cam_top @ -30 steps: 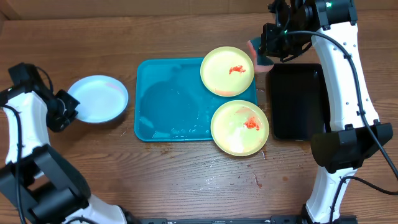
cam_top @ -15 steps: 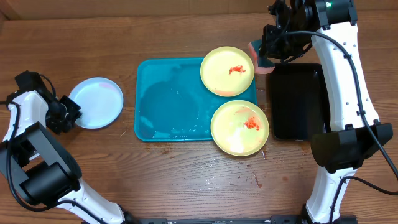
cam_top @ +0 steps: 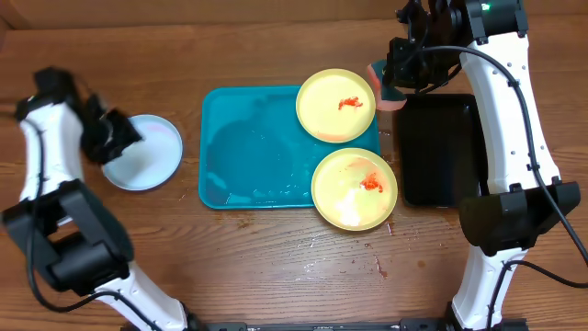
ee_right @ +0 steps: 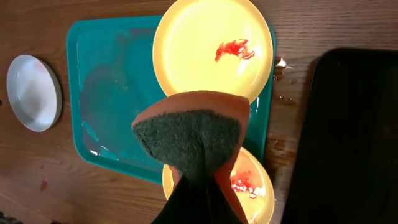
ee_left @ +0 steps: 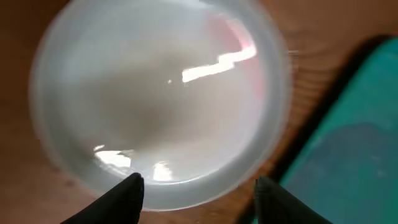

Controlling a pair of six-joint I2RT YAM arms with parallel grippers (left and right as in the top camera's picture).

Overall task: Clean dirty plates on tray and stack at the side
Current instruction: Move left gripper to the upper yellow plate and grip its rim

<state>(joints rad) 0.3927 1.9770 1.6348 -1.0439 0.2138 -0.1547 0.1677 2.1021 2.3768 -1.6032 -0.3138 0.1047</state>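
A pale blue-white plate [cam_top: 147, 153] lies on the wood left of the turquoise tray [cam_top: 253, 147]. My left gripper [cam_top: 118, 138] hovers over its left edge, open and holding nothing. In the left wrist view the plate [ee_left: 158, 93] fills the frame, with the gripper [ee_left: 199, 190] spread across its near rim. Two yellow plates smeared with red sauce, one [cam_top: 336, 105] behind the other [cam_top: 355, 188], sit on the tray's right end. My right gripper [cam_top: 393, 78] is shut on an orange sponge [ee_right: 189, 134] with a green pad, above the back plate [ee_right: 214, 50].
A black tray [cam_top: 439, 147] lies right of the turquoise one, under the right arm. Red specks dot the wood near the front plate. The turquoise tray's bare floor looks wet. A cardboard wall runs along the back.
My left gripper has opened and let go of the pale plate, which now rests slightly further left. The left arm has moved toward the back. The right arm and sponge have not moved.
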